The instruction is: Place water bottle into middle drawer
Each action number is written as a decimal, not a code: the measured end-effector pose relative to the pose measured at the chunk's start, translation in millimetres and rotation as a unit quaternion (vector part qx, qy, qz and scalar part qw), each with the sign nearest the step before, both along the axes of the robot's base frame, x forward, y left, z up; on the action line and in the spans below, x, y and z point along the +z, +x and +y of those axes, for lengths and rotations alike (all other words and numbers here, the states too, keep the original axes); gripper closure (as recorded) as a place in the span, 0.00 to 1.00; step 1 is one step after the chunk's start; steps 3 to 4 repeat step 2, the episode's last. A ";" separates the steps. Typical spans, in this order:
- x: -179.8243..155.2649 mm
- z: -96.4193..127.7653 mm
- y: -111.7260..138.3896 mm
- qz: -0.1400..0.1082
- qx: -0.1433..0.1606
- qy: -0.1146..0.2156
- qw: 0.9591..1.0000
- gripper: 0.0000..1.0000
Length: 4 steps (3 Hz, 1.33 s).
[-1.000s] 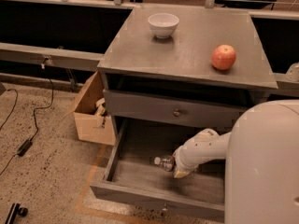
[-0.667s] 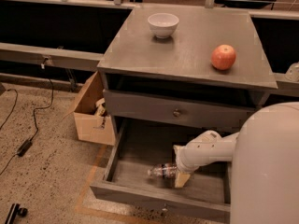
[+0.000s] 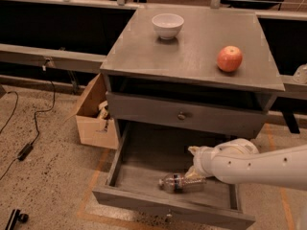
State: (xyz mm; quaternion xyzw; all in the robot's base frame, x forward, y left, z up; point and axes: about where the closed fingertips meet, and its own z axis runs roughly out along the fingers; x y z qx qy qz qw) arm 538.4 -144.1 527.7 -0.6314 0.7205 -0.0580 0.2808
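Water bottle: the small clear plastic bottle with a white cap and thin label band [image 3: 180, 183] lies flat on its side on the drawer floor, cap end to the left, close behind the front wall. A second ago it sat a little further back and left, under the gripper.
Middle drawer: the wide grey wooden drawer [image 3: 116, 159] is pulled well out at the bottom of the cabinet, just as before.
Gripper: the tan two-finger gripper [image 3: 195, 172] is down inside the drawer at the bottle's right end, touching or all but touching it. It has risen a little.
Grip: the fingers are part open, not clasping the bottle.
Arm: the white jointed arm [image 3: 254, 164] comes in low from the right. Its bulk filled much more of the lower right corner a moment ago.
Cabinet top: the flat grey wooden top [image 3: 192, 51] carries a white round bowl [image 3: 168, 25] at the back and a red apple [image 3: 230, 58] to the right, well apart, neither moved.
Upper drawer: the grey flat panel with a round knob [image 3: 182, 115] is pushed in above the open one.
Floor: an open brown cardboard box [image 3: 93, 114] stands just beside the cabinet's left side. A black cable [image 3: 36, 123] trails further left.
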 end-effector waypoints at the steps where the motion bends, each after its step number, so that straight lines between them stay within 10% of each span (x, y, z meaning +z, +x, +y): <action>1: 62.1 -10.6 -39.4 -0.059 -0.038 0.050 0.996 0.64; 4: 86.6 -5.3 -49.3 -0.082 -0.033 0.056 0.995 0.60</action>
